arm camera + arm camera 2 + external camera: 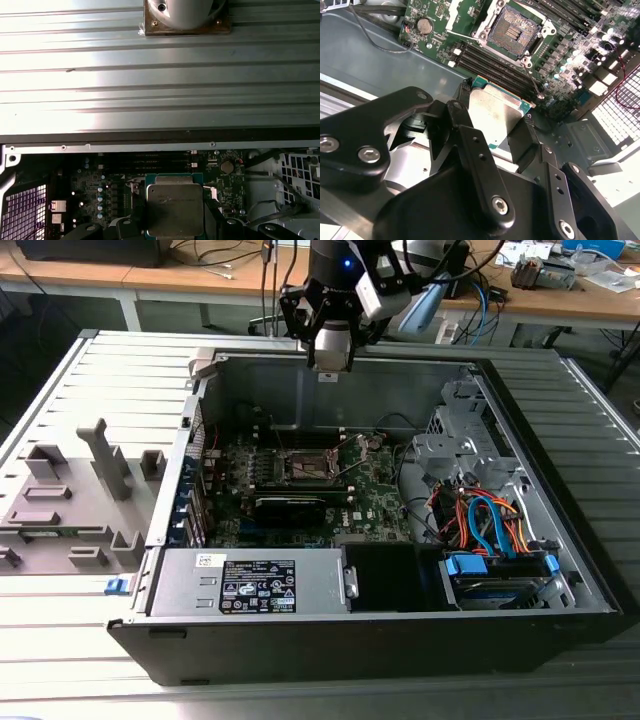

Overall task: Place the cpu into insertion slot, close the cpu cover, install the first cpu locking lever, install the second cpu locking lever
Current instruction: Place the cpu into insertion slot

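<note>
Here the black hand (496, 111) clamps the flat square cpu (174, 210) by its green edges, silvery metal top showing, well apart from the dark insertion slot (512, 30).

Your arm (350, 270) comes down over one wall of the computer case (400, 635). Gripper (329, 362) points down into the case, black fingers (475, 150) clamped on the cpu (174, 210) at opposite edges.
</note>
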